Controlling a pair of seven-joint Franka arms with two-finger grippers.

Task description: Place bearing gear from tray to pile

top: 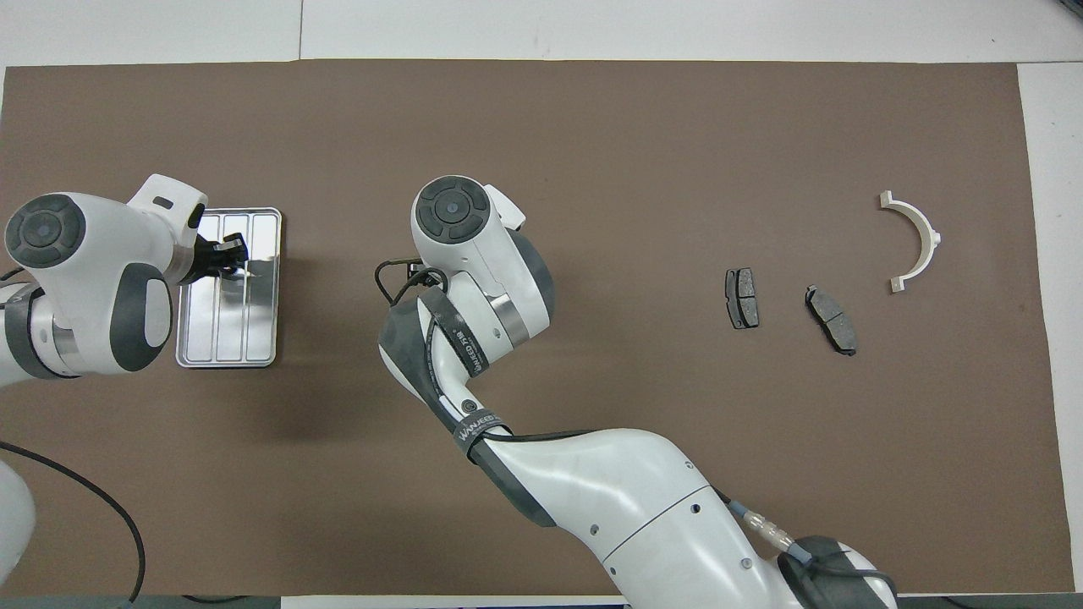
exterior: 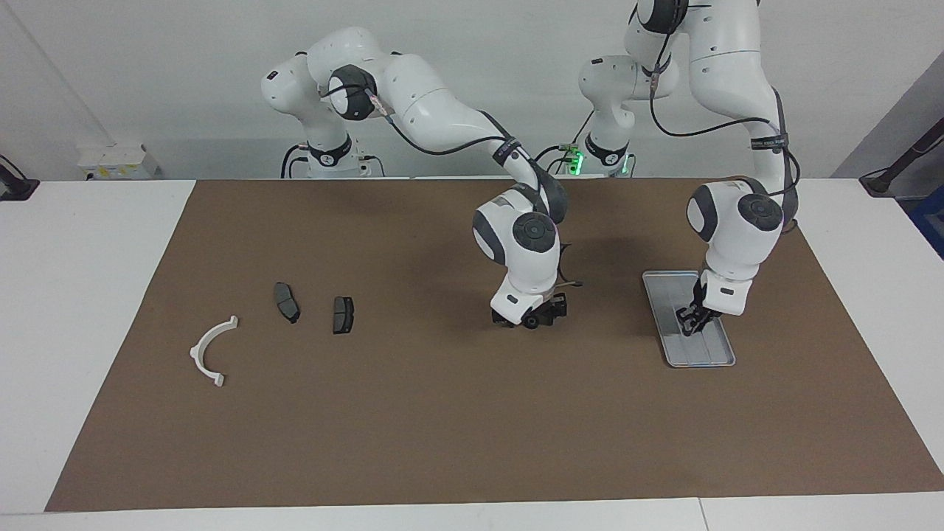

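The silver ridged tray [exterior: 714, 352] lies on the brown mat toward the left arm's end of the table; it also shows in the overhead view [top: 230, 334]. My left gripper [exterior: 691, 326] reaches down into the tray, near the end farther from the robots [top: 225, 256]. I cannot make out a bearing gear; the gripper's tip hides that spot. My right gripper [exterior: 532, 316] hangs low over the middle of the mat; its own wrist covers it in the overhead view. The pile lies toward the right arm's end: a white half-ring bracket [exterior: 213, 351] and two dark brake pads [exterior: 287, 302] [exterior: 343, 315].
The brown mat [exterior: 442, 428] covers most of the white table. In the overhead view the bracket [top: 916, 241] lies farther from the robots than the two pads [top: 742, 298] [top: 831, 319]. A wide stretch of bare mat separates the right gripper from the pile.
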